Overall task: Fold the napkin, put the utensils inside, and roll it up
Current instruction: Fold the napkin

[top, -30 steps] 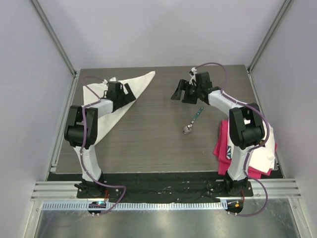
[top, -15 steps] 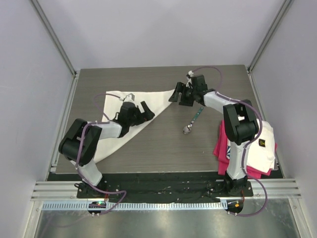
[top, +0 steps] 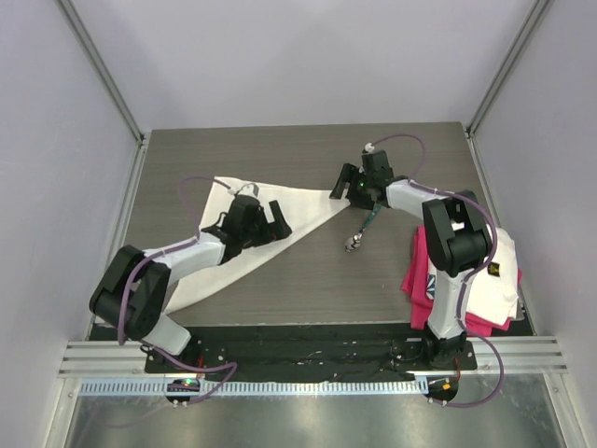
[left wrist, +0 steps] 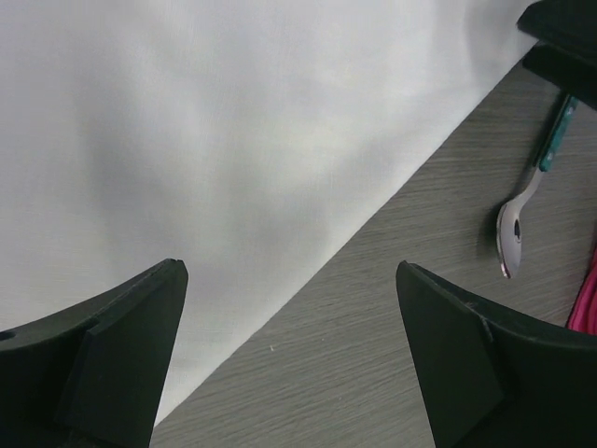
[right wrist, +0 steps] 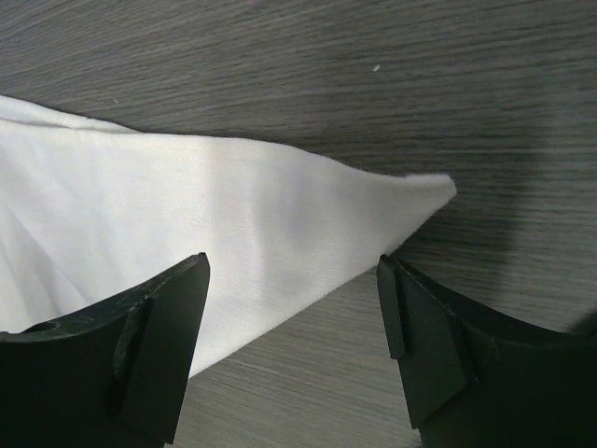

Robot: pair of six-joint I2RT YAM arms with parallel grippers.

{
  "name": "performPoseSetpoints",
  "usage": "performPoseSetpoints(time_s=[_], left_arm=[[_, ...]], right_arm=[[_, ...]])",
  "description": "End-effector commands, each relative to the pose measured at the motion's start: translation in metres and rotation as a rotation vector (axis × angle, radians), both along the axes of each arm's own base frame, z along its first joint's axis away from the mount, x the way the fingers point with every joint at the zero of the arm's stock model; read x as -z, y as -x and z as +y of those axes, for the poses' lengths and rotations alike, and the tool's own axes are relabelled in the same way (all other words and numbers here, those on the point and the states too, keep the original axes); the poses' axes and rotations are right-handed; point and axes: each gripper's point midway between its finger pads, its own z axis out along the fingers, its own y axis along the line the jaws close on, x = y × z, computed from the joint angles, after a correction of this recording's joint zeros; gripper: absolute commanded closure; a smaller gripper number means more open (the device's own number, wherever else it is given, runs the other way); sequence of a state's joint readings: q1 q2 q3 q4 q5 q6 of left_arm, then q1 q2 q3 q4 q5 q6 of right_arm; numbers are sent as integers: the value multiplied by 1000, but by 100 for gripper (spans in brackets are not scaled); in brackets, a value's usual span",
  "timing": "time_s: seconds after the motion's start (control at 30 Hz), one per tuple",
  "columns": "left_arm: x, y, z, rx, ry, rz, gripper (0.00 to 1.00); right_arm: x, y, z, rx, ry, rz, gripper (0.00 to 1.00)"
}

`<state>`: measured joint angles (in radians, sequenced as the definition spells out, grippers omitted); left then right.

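The cream-white napkin (top: 219, 238) lies flat as a long triangle, its pointed corner (right wrist: 438, 189) toward the right. My left gripper (top: 272, 217) hovers open over the napkin's near diagonal edge (left wrist: 308, 271), with nothing between its fingers. My right gripper (top: 345, 183) is open just above the napkin's right tip; in the right wrist view the cloth (right wrist: 187, 233) passes under the gap between its fingers (right wrist: 294, 271). The spoon (top: 362, 230), silver bowl and teal handle, lies on the bare table just right of the tip, also seen in the left wrist view (left wrist: 524, 215).
A pink cloth (top: 417, 271) with a folded white logo cloth (top: 499, 271) on it sits at the table's right edge beside the right arm's base. Walls and frame posts enclose the dark wood table (top: 308, 280).
The napkin has shifted right and nearer, its tip now by the spoon. My left gripper swung from the back left to the napkin's middle. My right gripper came down beside the tip, jaws slightly narrower.
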<state>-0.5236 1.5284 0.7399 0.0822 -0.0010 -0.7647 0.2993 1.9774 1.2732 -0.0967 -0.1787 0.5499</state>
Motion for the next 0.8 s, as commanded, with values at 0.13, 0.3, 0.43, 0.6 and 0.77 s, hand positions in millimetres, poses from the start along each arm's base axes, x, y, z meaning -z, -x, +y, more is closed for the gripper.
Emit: performPoseSetpoints(time_s=[0.13,0.3,0.43,0.6,0.77], left_arm=[[-85,-30,48,-109,-141,-165,0],[-90,-37,83,-203,-169,-184,0],[-80,-43,102,-260,-147,-177,0],[-56,-49,106,-286,-118,-188,0],[-11,-43,119,-320,-139,-122,0]], right_arm=[[-32,-10,-20,78,43,-76,19],[-25,-18,-25,95,48,-67,22],[-15,-24,-33,121,74,-55,24],[-2,-28,-49,151,101,-32,40],[8,-27,-63,175,136,-18,67]])
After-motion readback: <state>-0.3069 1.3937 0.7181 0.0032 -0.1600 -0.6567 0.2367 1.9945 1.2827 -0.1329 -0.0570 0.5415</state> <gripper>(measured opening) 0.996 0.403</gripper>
